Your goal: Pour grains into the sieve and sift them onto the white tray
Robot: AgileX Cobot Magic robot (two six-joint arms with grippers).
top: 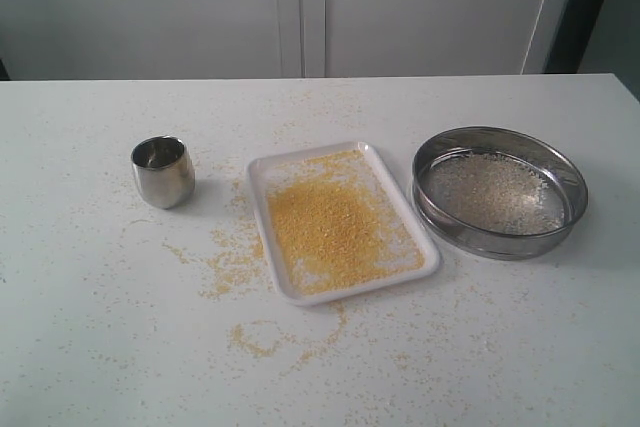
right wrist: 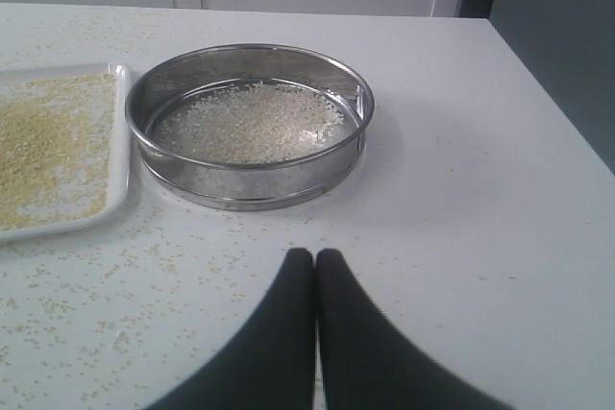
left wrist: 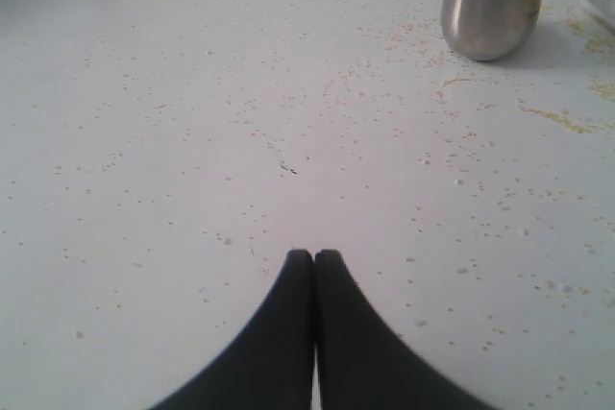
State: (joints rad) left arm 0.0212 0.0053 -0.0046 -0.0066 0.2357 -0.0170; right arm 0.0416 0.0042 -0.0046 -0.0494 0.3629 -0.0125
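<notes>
Holding pale grains (top: 495,192), the sieve (top: 500,245) sits beside the white tray (top: 263,171)

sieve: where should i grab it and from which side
Probably its upright steel wall, since the sieve looks too wide to span. Open the shut fingers, then come down from above on the edge nearest the right gripper, one inside the ring, one outside.

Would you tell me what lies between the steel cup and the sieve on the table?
The white tray, holding yellow grains, as the exterior view shows.
</notes>
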